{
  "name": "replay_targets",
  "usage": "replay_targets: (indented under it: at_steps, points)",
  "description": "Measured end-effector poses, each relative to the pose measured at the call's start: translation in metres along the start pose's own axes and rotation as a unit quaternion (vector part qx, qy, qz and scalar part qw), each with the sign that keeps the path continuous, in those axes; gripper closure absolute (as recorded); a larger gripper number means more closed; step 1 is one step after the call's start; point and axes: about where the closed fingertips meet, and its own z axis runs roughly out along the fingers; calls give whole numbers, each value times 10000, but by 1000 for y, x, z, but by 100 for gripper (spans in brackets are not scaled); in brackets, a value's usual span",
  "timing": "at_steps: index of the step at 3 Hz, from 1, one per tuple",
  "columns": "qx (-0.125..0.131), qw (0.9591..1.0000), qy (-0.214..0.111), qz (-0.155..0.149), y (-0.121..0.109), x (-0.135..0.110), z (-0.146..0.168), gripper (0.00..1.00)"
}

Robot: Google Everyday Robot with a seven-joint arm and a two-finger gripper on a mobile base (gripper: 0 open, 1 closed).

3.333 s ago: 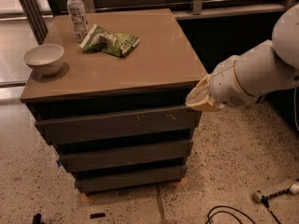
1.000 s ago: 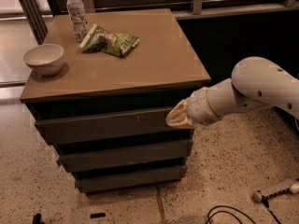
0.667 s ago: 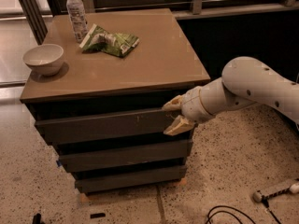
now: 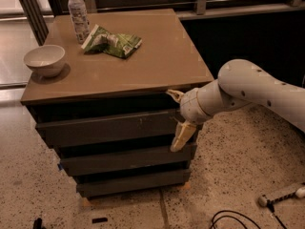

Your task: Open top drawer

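The top drawer [image 4: 105, 129] is the widest dark grey-brown front, just under the brown counter top [image 4: 157, 68], with small pale scratches right of centre. Its front sits in line with the cabinet. My gripper [image 4: 177, 117] is at the drawer's right end, on a white arm coming in from the right. It is open: one pale fingertip [image 4: 173, 94] is at the drawer's upper edge under the counter lip, and the other finger [image 4: 181, 136] hangs down over its lower edge. The drawer front's right end lies between them.
Two narrower drawer fronts [image 4: 125, 159] [image 4: 133, 182] sit below. On the counter stand a white bowl [image 4: 45, 59], a water bottle [image 4: 77, 13] and a green snack bag [image 4: 112, 42]. A black cable [image 4: 233, 218] and a white tool [image 4: 282, 194] lie on the speckled floor at right.
My gripper has moved left from the counter's right corner onto the top drawer's right end and spread its fingers above and below the front. The drawer has not moved.
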Motion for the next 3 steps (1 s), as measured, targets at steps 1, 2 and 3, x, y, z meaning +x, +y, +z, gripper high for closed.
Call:
replay_targets:
  at_steps: [1, 2, 3]
  points:
    - [-119, 9998, 153, -38, 2, 0, 6, 0]
    - [-316, 9988, 382, 49, 8, 7, 13, 0]
    - [-415, 9975, 554, 134, 10, 16, 18, 0]
